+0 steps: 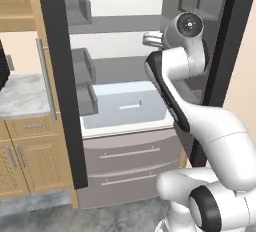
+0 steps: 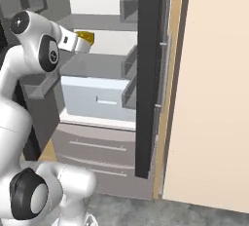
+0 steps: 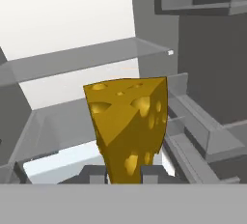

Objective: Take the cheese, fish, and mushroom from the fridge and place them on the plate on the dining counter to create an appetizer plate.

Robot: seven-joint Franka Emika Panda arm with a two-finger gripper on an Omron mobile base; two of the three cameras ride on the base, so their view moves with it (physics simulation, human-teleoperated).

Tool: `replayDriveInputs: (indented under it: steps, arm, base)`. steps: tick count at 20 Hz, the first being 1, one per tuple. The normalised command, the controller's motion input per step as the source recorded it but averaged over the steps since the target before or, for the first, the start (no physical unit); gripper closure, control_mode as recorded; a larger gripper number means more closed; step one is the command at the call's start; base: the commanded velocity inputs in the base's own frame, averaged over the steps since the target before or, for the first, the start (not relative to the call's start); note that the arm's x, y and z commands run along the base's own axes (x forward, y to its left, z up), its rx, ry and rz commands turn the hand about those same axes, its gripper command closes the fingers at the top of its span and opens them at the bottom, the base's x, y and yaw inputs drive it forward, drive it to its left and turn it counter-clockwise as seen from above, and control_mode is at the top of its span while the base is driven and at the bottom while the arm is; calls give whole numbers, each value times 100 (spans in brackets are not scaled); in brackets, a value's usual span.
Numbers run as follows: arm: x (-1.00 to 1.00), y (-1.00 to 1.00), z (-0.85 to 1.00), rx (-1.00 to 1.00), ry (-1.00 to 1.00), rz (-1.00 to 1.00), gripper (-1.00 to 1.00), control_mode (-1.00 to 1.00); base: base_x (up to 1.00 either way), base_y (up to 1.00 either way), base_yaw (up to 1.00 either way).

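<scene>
One wedge of cheese (image 3: 129, 124) sits right in the hand (image 3: 124, 174), its narrow lower end pinched between the two fingertips and its broad holed face standing up in front of the hand camera, so the long axis runs straight out along the fingers. From the right base view the cheese (image 2: 85, 37) pokes out of the hand (image 2: 82, 42) just in front of the open fridge (image 2: 148, 74), level with the middle shelf and above the pale drawer (image 2: 97, 98). From the left side the hand (image 1: 150, 39) points in toward the fridge interior, with the arm bent close to the right-hand door. My read: the cheese is clear of the shelves, so the move now is backward, out between the doors, then a turn away toward the dining counter with the plate.
</scene>
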Motion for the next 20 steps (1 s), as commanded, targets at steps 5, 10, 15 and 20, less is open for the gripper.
replayDriveInputs:
  steps: [5,10,15,20]
  arm:
    - [0,0,0,0,0,0,100,100]
    - [0,0,0,0,0,0,100,100]
    - [0,0,0,0,0,0,100,100]
    - [0,0,0,0,0,0,100,100]
  base:
    - [-81,21,10]
    - [-72,39,19]
    - [-44,56,26]
    - [-28,61,37]
